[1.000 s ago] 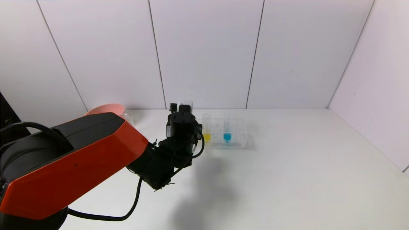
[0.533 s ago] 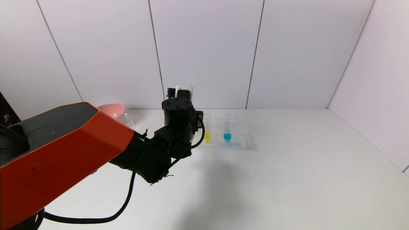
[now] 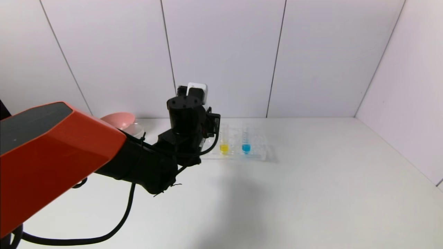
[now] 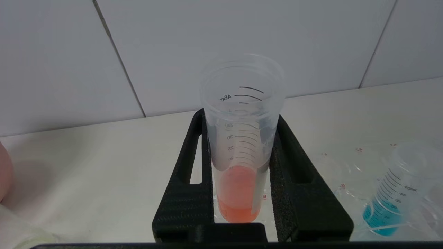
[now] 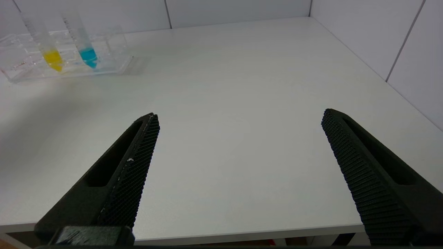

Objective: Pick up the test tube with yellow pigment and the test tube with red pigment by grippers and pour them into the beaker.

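Now left hand (image 4: 238, 193) grips (upright) red tube (image 4: 238, 162).

The slim clear graduated test tube holding red-orange liquid (image 4: 238, 152) stands upright, raised above the bench's rear. The matching clear tube with yellow liquid (image 3: 224, 143) stands upright near the bench's rear edge.

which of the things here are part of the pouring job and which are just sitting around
Part of the job:
- red test tube, clamped in the left gripper
- yellow test tube, in the rack
- beaker
- right gripper, open, idle

Lying about:
- blue test tube
- clear rack
- pink bowl
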You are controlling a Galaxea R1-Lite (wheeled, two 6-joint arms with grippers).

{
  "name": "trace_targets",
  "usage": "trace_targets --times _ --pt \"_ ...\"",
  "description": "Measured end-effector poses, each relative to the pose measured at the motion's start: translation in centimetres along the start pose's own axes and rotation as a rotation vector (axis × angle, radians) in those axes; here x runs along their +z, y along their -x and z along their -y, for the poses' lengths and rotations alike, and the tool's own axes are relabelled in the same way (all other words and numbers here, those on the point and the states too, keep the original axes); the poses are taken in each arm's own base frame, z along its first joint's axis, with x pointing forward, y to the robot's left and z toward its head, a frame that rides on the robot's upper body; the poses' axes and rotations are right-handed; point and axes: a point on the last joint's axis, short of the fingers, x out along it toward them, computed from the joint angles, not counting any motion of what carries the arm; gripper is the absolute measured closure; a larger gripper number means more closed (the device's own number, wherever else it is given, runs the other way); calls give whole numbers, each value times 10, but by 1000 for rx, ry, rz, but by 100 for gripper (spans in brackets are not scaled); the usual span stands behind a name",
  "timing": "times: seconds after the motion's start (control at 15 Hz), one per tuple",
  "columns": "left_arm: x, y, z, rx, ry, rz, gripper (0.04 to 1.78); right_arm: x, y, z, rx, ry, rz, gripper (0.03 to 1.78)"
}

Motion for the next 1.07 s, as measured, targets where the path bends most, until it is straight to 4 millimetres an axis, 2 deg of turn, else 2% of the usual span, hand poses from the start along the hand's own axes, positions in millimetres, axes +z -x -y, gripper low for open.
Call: trace_targets --times 0.13,0.27,0.67,0.93,1.07 --pt "16 5 -16 -69 -3 -6 135 0 0 0 0 0 0 10" --pt "34 13 -44 -154 -16 -39 135 0 0 0 0 0 0 10" --pt "66 47 -161 -324 -36 -174 135 0 0 0 0 0 0 10" --pt "76 71 -239 -335 -97 -216 135 0 0 0 0 0 0 10" --pt "77 79 -270 -343 -145 -246 135 0 0 0 0 0 0 10"
